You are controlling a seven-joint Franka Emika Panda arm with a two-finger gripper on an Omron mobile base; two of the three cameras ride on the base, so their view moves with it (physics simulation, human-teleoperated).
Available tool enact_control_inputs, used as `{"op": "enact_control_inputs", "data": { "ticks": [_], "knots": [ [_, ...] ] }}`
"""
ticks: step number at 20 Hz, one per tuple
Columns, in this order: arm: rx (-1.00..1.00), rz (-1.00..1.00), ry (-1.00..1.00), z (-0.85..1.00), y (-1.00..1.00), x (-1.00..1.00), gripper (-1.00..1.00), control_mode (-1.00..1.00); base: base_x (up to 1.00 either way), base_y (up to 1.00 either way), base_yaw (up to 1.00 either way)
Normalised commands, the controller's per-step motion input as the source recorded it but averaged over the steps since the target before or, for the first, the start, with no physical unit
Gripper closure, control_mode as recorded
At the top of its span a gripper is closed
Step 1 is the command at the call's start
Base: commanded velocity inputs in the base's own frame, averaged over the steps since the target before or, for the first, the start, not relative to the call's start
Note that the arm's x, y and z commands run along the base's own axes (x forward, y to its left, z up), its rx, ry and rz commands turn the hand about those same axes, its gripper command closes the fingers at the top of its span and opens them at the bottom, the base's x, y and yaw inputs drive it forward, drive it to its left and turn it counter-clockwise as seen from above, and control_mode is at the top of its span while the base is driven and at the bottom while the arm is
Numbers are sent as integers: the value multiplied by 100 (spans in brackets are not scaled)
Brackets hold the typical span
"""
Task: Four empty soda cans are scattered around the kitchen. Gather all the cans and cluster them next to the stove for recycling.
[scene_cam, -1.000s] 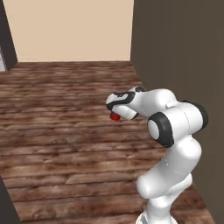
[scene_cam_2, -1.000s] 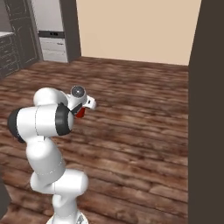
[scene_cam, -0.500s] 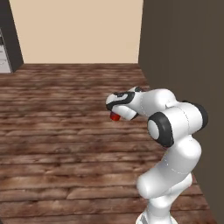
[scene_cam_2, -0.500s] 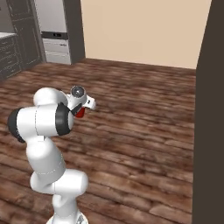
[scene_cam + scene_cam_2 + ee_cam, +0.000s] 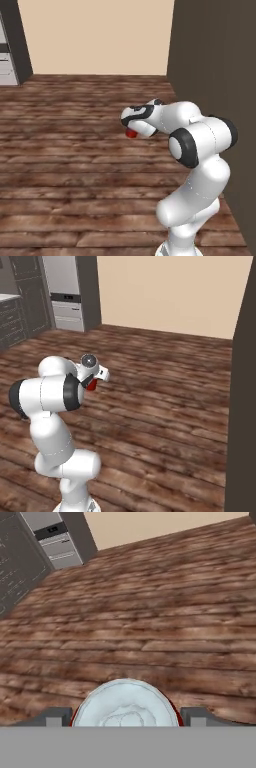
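Observation:
A bright red soda can point(image 5: 130, 133) sits between the fingers of my gripper point(image 5: 133, 130), which is shut on it and holds it at chest height over the wood plank floor point(image 5: 65, 150). From the right base view the soda can point(image 5: 91, 385) peeks out red beneath the white hand of the gripper point(image 5: 93, 381). In the hand view the soda can point(image 5: 126, 704) shows its silvery top, with a red rim at each side. It lies between the two dark fingertips point(image 5: 55, 717), so the gripper point(image 5: 126, 718) is clamped on its sides. The stove is out of view.
A tall dark panel point(image 5: 215, 60) stands close on the right, also seen as the dark panel point(image 5: 245, 386). A beige wall point(image 5: 100, 35) closes the far end. A grey drawer unit point(image 5: 64, 303) and dark cabinets point(image 5: 15, 316) stand far left; open floor lies ahead.
The whole scene has shifted across both base views, so the base has moved. The arm's pose and its hold on the can are unchanged.

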Motion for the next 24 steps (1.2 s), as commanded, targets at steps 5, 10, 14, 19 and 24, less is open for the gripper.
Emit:
{"op": "enact_control_inputs", "data": {
  "ticks": [5, 10, 14, 19, 24],
  "knots": [
    [0, 0, 0, 0, 0, 0, 100, 100, 58, 16, 12],
    [0, 0, 0, 0, 0, 0, 100, 100, 52, 22, 12],
    [0, 0, 0, 0, 0, 0, 100, 100, 45, 24, 14],
    [0, 0, 0, 0, 0, 0, 100, 100, 43, 29, 15],
    [0, 0, 0, 0, 0, 0, 100, 100, 35, 33, 15]
  ]
}}
